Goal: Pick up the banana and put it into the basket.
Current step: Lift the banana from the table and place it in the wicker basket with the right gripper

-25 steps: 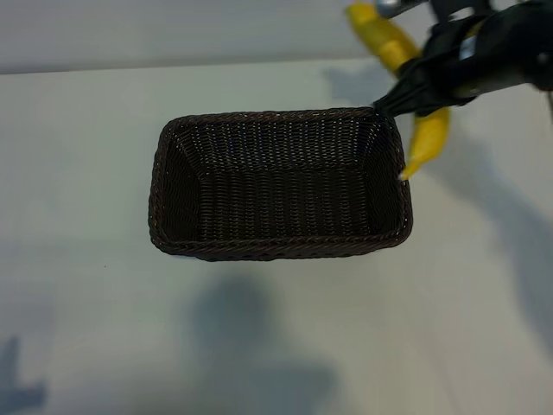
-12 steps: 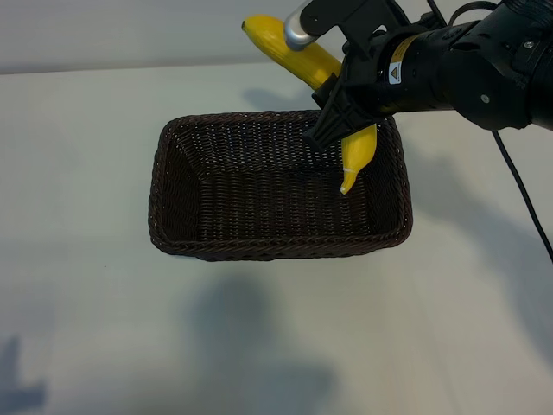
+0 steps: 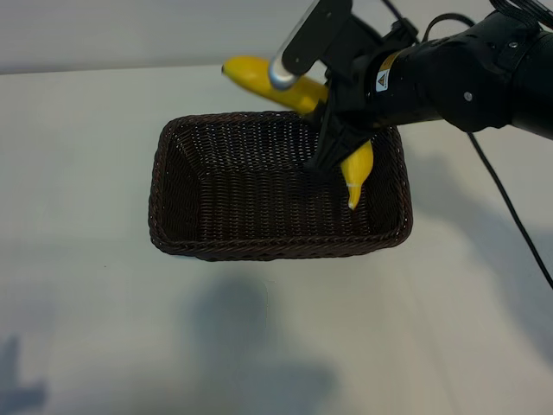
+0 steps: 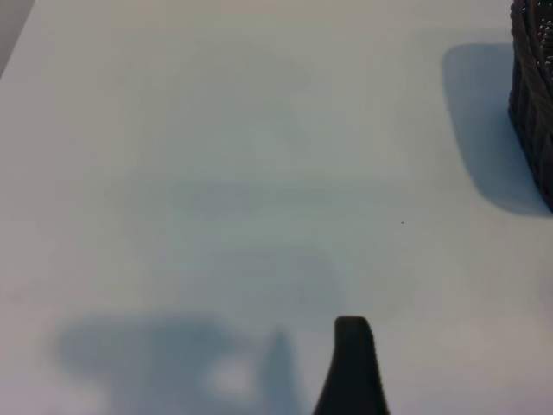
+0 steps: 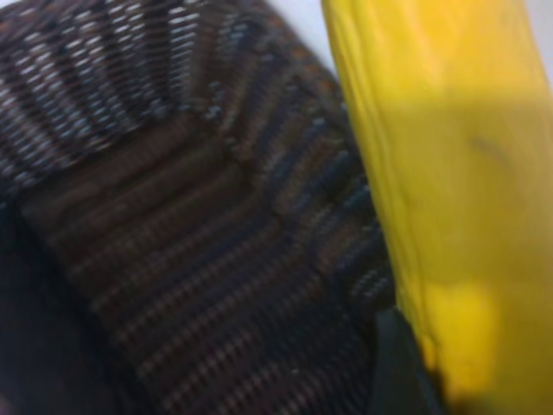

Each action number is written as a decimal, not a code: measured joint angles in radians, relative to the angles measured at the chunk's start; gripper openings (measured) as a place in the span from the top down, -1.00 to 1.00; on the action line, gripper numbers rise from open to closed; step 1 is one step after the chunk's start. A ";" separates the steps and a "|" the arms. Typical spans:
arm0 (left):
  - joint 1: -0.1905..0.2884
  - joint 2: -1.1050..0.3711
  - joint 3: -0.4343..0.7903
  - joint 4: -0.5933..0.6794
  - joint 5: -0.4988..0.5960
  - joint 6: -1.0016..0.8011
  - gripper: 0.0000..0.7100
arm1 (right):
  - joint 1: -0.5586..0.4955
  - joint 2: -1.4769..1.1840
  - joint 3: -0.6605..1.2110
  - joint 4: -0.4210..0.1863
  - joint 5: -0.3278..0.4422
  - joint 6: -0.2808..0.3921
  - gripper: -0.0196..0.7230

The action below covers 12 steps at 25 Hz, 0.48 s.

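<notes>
Now clamped across banana (image 3: 298, 93) mid-length, right gripper (image 3: 333, 130) above basket (image 3: 173, 203), right half. Carrying step, near its end; next, lower and release. Yellow, curved, pale tip down inside rim, other end beyond far edge. Left gripper (image 4: 352, 367) parked aside, jaws apart.

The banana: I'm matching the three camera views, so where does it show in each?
Exterior view: the banana is held by the right gripper above the basket's far right corner.
Left wrist view: not in it.
Right wrist view: fills the right side.
Shared landmark: the basket.
</notes>
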 joint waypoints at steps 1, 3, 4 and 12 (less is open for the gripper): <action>0.000 0.000 0.000 0.000 0.000 0.000 -0.64 | 0.000 0.000 0.000 0.047 0.010 -0.063 -0.21; 0.000 0.000 0.000 0.000 0.000 0.000 -0.64 | 0.000 0.004 -0.012 0.132 0.049 -0.172 -0.21; 0.000 0.000 0.000 0.000 0.000 0.000 -0.64 | 0.000 0.010 -0.029 0.175 0.081 -0.225 -0.21; 0.000 0.000 0.000 0.000 0.000 0.000 -0.64 | 0.000 0.129 -0.250 0.271 0.290 -0.363 -0.21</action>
